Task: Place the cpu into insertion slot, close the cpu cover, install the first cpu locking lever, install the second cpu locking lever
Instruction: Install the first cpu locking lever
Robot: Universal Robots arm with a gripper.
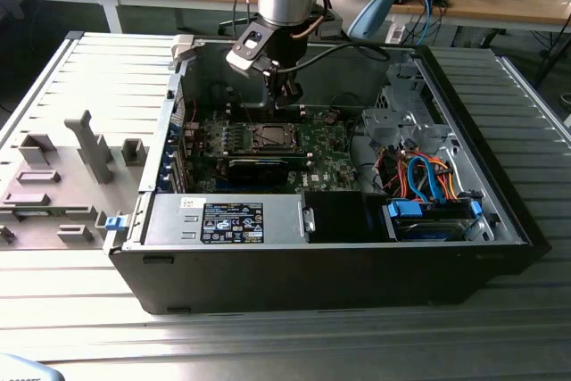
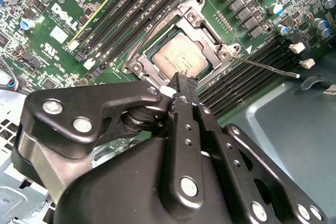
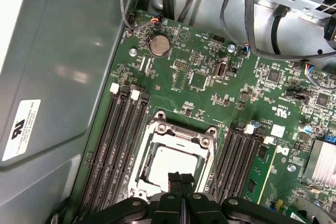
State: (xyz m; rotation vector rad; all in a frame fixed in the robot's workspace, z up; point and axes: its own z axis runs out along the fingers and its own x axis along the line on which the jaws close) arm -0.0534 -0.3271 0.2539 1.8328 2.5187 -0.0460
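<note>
The cpu [image 2: 181, 59] lies seated under the lowered cover [image 2: 211, 34], toward the case's [image 1: 268, 274] far side. The gripper [image 2: 181, 85], fingers together, hovers just above. Lever locking seems in hand; the loose lever [image 2: 270, 68] needs pressing down.

So the whole setup sits on a grey ribbed metal table [image 1: 268, 336], slats running across the near side. Taking the exterior view as a clock dial, the open black computer case [image 1: 312, 278] lies flat on it, dead centre, and takes up most of the space. Out at 9 o'clock there's a bunch of grey holder blocks [image 1: 89, 144] standing on the ribbed surface, some upright, some low and flat. A little blue clip [image 1: 112, 223] sits just beside the case's corner on that side. The ribbed bit at 3 o'clock is bare.
</note>
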